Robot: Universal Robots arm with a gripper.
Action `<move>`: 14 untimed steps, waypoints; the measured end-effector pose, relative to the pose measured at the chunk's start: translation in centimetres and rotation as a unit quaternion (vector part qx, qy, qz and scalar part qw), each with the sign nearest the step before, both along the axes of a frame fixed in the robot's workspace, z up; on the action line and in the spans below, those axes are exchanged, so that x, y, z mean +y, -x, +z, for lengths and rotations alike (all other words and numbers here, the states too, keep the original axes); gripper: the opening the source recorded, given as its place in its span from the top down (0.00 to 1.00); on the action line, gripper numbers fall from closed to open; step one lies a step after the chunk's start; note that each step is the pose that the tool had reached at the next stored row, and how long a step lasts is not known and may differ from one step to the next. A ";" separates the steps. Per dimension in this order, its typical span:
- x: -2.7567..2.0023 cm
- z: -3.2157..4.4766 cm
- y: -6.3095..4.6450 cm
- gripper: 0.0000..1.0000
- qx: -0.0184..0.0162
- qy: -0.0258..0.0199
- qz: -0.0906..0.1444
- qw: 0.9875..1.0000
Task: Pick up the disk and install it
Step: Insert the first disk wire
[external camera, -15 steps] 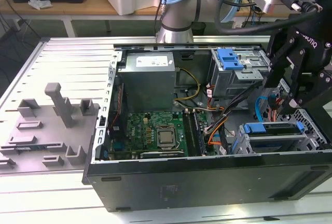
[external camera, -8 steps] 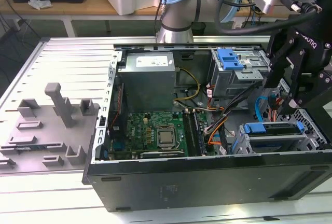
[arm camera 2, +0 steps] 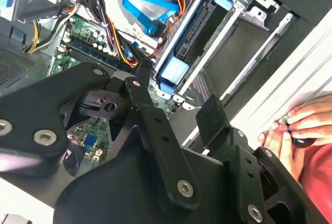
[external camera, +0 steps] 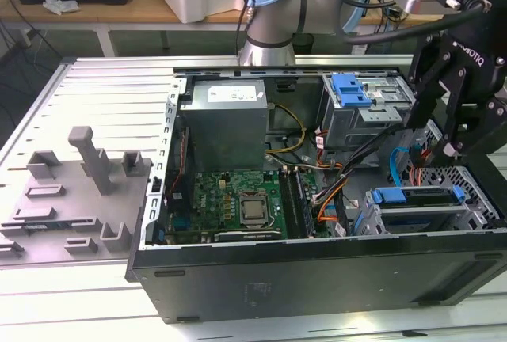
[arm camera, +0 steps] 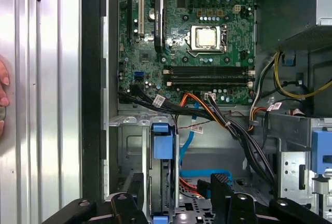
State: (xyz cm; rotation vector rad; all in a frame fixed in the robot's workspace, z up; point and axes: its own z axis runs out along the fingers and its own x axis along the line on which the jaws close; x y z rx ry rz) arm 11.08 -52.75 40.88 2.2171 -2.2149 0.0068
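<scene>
The disk lies in the drive bay at the case's front corner, on the exterior view's right, with its blue end handle toward the motherboard. In both wrist views its blue handle and side rails show inside the grey bay. My black gripper hangs just above that bay. It is open: its fingertips stand on either side of the disk's edge with gaps between, and nothing is held. One finger pad hovers beside the bay wall.
The open computer case holds a motherboard, a power supply and loose cables running next to the bay. A blue bracket tops the grey drive cage. A grey fixture sits at the left. A person's hand rests beside the case.
</scene>
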 end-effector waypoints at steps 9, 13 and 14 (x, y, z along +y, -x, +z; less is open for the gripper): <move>1.32 -0.07 -1.1 0.46 0.000 0.009 -0.003 1.000; 2.00 -0.12 -1.5 0.53 0.000 0.012 -0.005 1.000; 2.14 -0.12 -1.7 0.53 0.000 0.012 -0.005 1.000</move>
